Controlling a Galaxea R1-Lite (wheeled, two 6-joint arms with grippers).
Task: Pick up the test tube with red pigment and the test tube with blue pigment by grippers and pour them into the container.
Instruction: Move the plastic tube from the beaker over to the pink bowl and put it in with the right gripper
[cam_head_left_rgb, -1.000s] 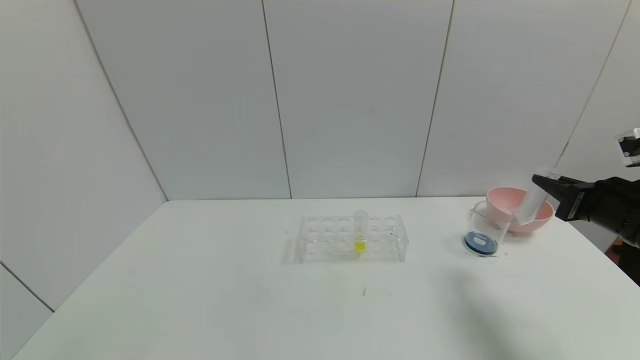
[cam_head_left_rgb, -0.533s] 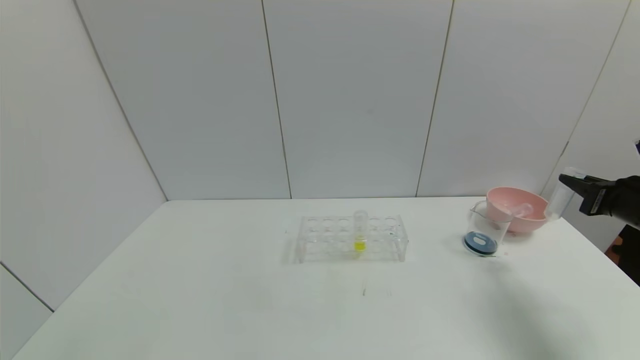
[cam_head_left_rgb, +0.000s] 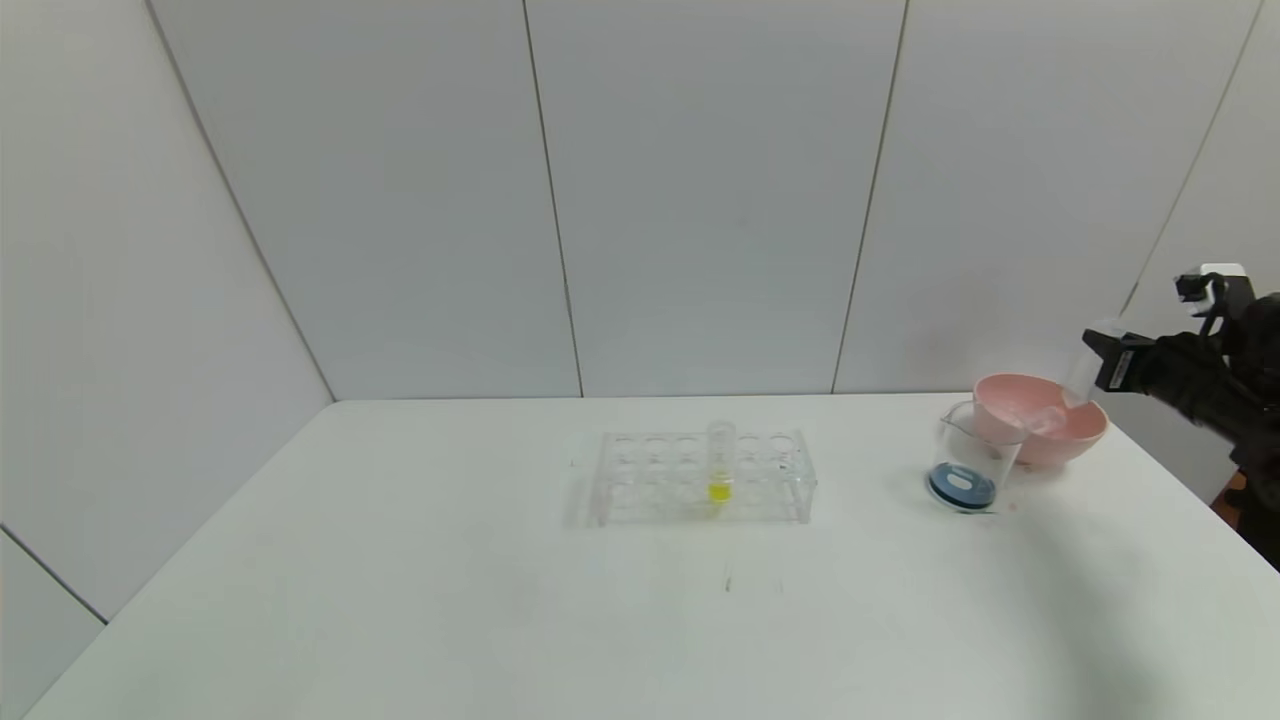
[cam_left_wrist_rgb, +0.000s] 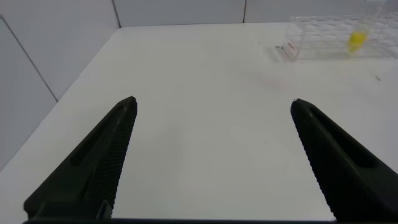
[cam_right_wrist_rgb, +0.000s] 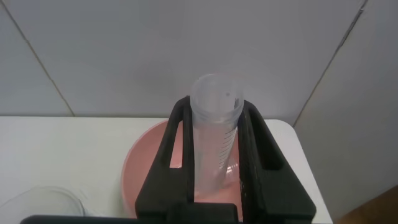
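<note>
Head view, nearest first: the bare white counter (cam_head_left_rgb: 500, 620) fills the foreground. Farther back at its middle stands the clear plastic tube rack (cam_head_left_rgb: 703, 478), with one clear tube holding yellow liquid (cam_head_left_rgb: 720, 472) upright in it. Off to the right, well apart from the rack, sits the clear glass beaker with a pouring spout (cam_head_left_rgb: 968, 458), a pool of dark blue liquid at its bottom. Just behind it, touching or nearly so, is the round pink bowl (cam_head_left_rgb: 1040, 416).

Above the bowl's far right rim hangs the black right gripper (cam_head_left_rgb: 1108, 362), its jaws closed on a clear, emptied test tube (cam_head_left_rgb: 1078, 372). The right wrist view shows that tube (cam_right_wrist_rgb: 214, 134) clamped between the two black fingers (cam_right_wrist_rgb: 173, 155), standing roughly upright, with the pink bowl (cam_right_wrist_rgb: 143, 174) directly beneath and the beaker's rim (cam_right_wrist_rgb: 43, 202) off to one side. No pigment shows in the held tube, so which of the two task tubes it is cannot be told. Something pale and clear lies inside the bowl, possibly the other tube, though the head view is too faint to be sure.

The black left gripper (cam_left_wrist_rgb: 211, 155), seen only in the left wrist view, hovers over bare counter (cam_left_wrist_rgb: 205, 93) with its jaws spread wide, gripping nothing, the rack (cam_left_wrist_rgb: 336, 43) far beyond it.
</note>
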